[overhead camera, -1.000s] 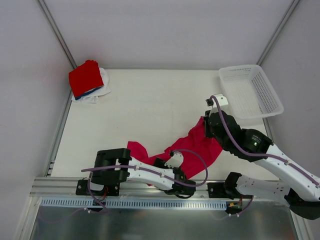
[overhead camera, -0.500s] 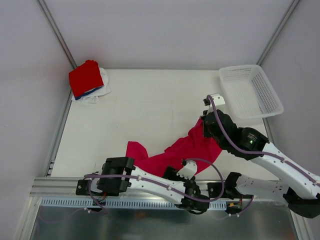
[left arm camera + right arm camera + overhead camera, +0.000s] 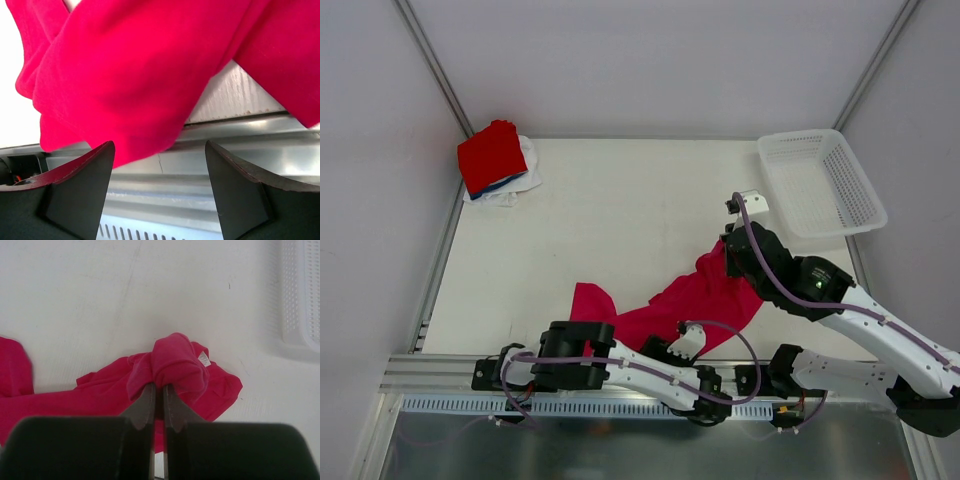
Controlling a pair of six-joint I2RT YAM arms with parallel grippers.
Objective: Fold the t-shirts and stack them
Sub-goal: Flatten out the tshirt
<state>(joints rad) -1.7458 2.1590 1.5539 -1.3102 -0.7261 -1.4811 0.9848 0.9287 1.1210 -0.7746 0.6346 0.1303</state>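
- Along the near edge of the table (image 3: 620, 200), toward its right side, the crimson-pink t-shirt (image 3: 705, 295) is lying crumpled and stretched out. One end is trailing toward the middle of that edge, and part of the hem is hanging over it above the metal rail (image 3: 240, 155).
- The right gripper (image 3: 159, 386) is clamping a bunched fold of that shirt between its closed fingers. It is holding the fold up as a small hump above the rest of the cloth, and a white label (image 3: 203, 358) is showing just beside the hump.
- The left gripper (image 3: 159, 146) is hovering at the near edge with its jaws spread wide, released and gripping nothing. The drooping hem is hanging just ahead of it, and I cannot tell whether cloth and fingers are touching.
- The folded t-shirts (image 3: 495, 160) are sitting stacked in the far left corner, with bright red on top and blue and white peeking out beneath.
- The white mesh basket (image 3: 820, 185) is resting at the far right corner, well apart from the stack.
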